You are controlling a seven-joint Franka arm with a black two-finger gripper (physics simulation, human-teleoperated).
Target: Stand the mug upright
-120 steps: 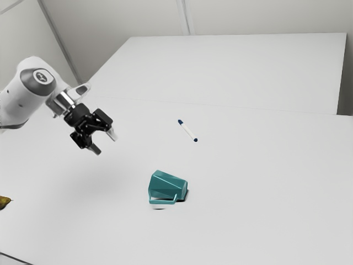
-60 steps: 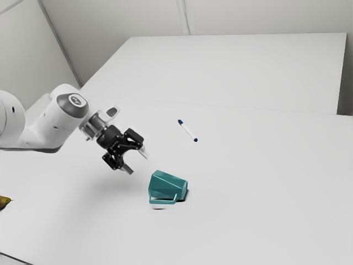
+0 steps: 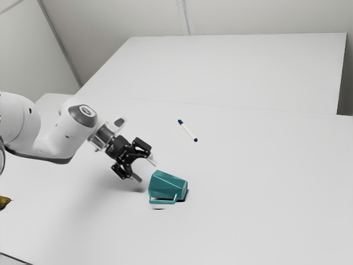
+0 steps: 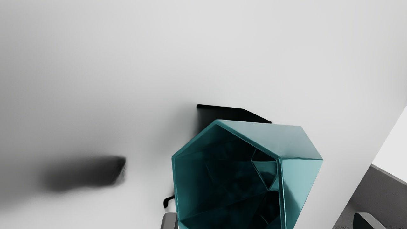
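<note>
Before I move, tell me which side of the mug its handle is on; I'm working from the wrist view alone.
Observer: From the exterior view, the handle is on the side of the tipped mug that faces that camera.
Operator: Good. Now name what lies past the mug, farther from that camera.
Observer: A white marker with dark blue ends lies there on the table.
Operator: Noted. Give me anything else resting toward the exterior view's left.
Observer: A yellowish-brown fruit sits right at the exterior view's left edge, partly cut off.
</note>
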